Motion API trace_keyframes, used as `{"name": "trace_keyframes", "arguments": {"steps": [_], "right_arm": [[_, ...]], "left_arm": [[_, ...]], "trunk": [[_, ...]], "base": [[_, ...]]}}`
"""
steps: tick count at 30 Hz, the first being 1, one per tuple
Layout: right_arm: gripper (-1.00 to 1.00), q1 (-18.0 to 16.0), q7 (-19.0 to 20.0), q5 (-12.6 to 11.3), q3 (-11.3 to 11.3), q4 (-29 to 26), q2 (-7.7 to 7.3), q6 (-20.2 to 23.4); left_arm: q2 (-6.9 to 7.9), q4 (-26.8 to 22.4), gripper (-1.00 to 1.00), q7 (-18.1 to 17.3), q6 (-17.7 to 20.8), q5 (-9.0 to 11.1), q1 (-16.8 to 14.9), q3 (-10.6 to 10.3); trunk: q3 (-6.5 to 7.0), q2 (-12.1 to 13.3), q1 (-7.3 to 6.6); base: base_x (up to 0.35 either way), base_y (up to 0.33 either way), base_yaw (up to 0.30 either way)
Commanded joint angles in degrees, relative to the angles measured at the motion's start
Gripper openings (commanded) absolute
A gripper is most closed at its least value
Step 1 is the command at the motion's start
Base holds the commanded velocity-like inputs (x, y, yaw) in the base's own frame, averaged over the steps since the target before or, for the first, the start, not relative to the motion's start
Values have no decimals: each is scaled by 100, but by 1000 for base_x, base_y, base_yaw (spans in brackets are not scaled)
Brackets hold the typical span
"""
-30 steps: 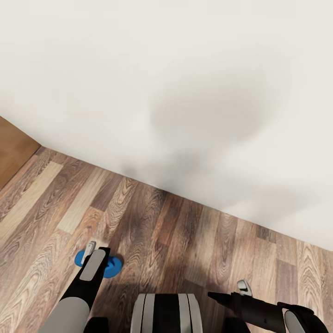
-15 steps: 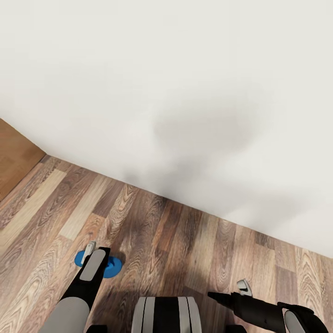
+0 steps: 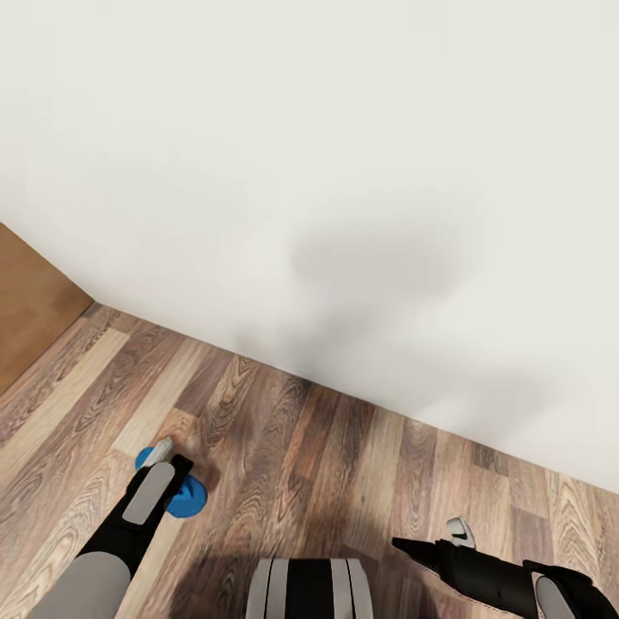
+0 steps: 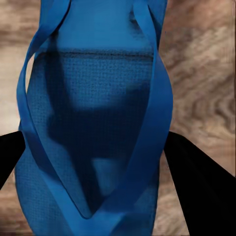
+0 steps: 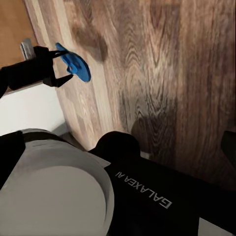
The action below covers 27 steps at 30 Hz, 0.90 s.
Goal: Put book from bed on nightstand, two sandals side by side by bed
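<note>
At the lower left of the head view, the left gripper [image 3: 165, 471] is clamped on one blue sandal [image 4: 93, 123], carried above the wood floor [image 3: 344, 464]. It looks light and floppy; gripping the sole edges seems safest. The right gripper [image 3: 413, 548]: empty.

The left arm reaches forward and down at the robot's left side, its left gripper [image 3: 174, 481] closed on a blue sandal [image 4: 93, 128], one black finger [image 4: 199, 182] on either side of the sole. The right arm lies low, pointing inward across the base; the right gripper [image 3: 421, 548] looks empty, though its jaws are hard to make out.
</note>
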Motion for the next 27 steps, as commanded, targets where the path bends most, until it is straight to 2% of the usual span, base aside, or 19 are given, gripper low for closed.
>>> {"name": "trace_keyframes", "arguments": {"steps": [1, 3, 4, 5, 9, 11, 15, 17, 18, 19, 23, 24, 27], "right_arm": [[100, -2, 23, 11, -62, -1, -1, 24], [100, -2, 23, 10, -330, -1, -3, 29], [100, -2, 23, 10, -402, -1, -3, 32], [100, -1, 23, 10, -533, 1, -3, 39], [100, -2, 23, 12, -772, 3, -4, 50], [100, -2, 23, 13, -796, 3, -4, 51], [100, -2, 23, 16, -824, 0, -4, 52], [100, -2, 23, 16, -831, 1, -4, 53], [100, -2, 23, 17, -835, 0, -4, 53], [100, -2, 23, 18, -836, 0, -4, 53], [100, -2, 23, 19, -838, -1, -1, 53], [100, -2, 23, 19, -838, -1, 2, 53], [100, -2, 19, 19, -831, 4, 7, 53]], "left_arm": [[67, -9, -100, -64, 103, 52, 11, -17], [310, 19, -100, -715, 361, 50, 43, -67], [366, 35, -100, -931, 419, 50, 51, -75], [474, 87, -100, -1364, 520, 48, 76, -87], [745, 564, -100, -2446, 672, 33, 161, -103], [792, 722, -100, -2640, 685, 30, 171, -105], [861, 1107, -100, -3049, 686, -136, 183, -125], [895, 1316, -100, -3340, 684, -397, 186, -134], [921, 1554, -100, -3705, 677, -740, 187, -138], [935, 1721, -100, -3989, 673, -968, 188, -140], [961, 2070, -100, -4674, 663, -1423, 189, -137], [994, 2284, -100, -4970, 641, -1627, 189, -135], [1098, 2416, -100, -5185, 617, -1726, 189, -134]], "trunk": [[19, 0, -3], [64, 3, -8], [86, 4, -11], [108, 6, -13], [196, 11, -24], [241, 14, -29], [329, 19, -39], [374, 22, -44], [396, 23, -47], [418, 24, -49], [507, 30, -60], [529, 31, -62], [595, 35, -70]], "base": [[0, 0, 0], [0, 0, 0], [0, 0, 0], [0, 0, 0], [0, 0, 0], [0, 0, 0], [0, 0, 0], [0, 0, 0], [0, 0, 0], [0, 0, 0], [0, 0, 0], [0, 0, 0], [0, 0, 0]]}}
